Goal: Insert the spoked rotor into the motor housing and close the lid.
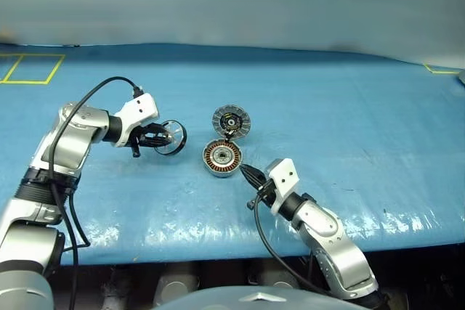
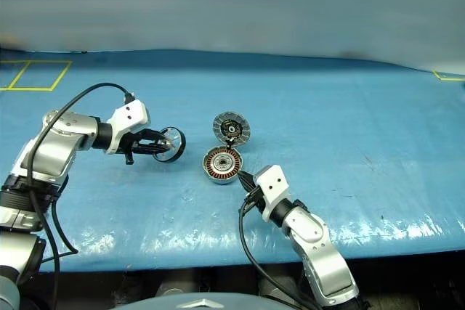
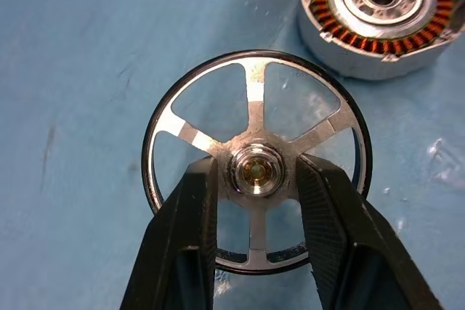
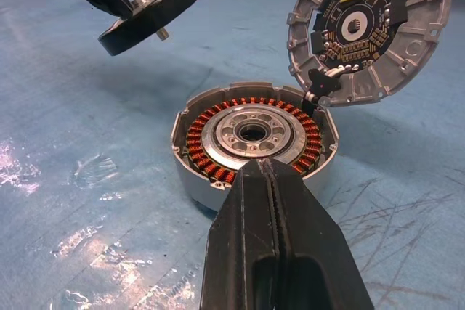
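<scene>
The left claw (image 1: 156,136) pinches the spoked wheel (image 3: 256,163) by its silver hub, one finger on each side, clear of the blue mat (image 1: 349,107). The open copper-wound puck (image 1: 221,158) lies off to the wheel's right and lower, its lid (image 1: 231,121) standing up at the far edge. The right claw (image 4: 270,179), fingers pressed together, sits at the puck's near rim, seemingly touching it, and nothing blocks the way over.
</scene>
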Action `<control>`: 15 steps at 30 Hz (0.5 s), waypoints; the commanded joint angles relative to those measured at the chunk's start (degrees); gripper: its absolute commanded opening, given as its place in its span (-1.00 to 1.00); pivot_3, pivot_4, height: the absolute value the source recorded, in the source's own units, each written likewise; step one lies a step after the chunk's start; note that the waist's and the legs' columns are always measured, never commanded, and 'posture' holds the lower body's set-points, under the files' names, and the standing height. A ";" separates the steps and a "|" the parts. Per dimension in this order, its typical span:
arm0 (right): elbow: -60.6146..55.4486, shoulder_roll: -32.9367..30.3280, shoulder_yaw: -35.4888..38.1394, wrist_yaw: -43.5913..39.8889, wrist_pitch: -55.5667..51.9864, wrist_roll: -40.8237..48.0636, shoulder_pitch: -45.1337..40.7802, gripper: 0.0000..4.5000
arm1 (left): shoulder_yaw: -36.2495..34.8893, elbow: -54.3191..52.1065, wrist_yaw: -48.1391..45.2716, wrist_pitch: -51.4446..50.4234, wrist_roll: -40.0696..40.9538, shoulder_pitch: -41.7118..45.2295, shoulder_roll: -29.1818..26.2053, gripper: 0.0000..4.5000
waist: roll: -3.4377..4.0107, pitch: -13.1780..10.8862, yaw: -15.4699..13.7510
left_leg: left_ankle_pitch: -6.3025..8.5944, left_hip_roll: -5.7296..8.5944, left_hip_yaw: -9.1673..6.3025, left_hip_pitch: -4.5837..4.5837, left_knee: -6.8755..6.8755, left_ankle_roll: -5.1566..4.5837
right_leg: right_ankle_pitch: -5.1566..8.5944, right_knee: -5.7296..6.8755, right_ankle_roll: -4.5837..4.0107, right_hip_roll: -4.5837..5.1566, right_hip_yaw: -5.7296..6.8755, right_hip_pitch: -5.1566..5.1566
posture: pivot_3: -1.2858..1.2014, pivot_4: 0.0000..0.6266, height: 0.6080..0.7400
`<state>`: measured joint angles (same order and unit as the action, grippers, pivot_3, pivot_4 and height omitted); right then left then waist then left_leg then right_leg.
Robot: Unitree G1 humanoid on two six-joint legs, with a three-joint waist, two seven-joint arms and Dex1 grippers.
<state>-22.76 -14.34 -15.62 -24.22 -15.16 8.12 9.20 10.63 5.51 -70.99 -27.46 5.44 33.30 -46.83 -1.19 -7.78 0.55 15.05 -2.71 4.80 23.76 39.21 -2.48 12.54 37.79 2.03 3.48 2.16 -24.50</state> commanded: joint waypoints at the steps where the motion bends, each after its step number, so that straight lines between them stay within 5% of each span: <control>1: 0.39 -0.17 0.29 -1.29 5.11 0.10 0.55 -1.00 | -0.11 -5.68 -2.13 -2.34 3.24 0.41 0.20 -0.42 | 0.00 0.00 0.03 | 0.00 0.00 0.00 0.00 0.00 0.00 | 0.02 0.00 0.03 -0.02 0.00 0.00 | 0.03 -0.52 1.00; 15: 9.64 1.74 1.85 -1.35 17.03 -0.05 3.74 -1.00 | 9.26 -3.20 -0.59 -6.43 3.13 9.15 12.01 -0.42 | -0.03 -0.03 0.07 | -0.02 0.15 0.00 -0.04 0.13 0.00 | 0.00 0.04 0.08 -0.17 -0.09 0.07 | 0.03 -0.52 1.00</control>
<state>-12.88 -13.00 -14.72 -25.75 -0.08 7.59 12.79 19.21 1.87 -71.80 -34.57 9.27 40.32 -35.50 -1.22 -7.82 0.62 15.03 -2.56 4.82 23.72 39.35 -2.48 12.53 37.83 2.11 3.27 2.06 -24.43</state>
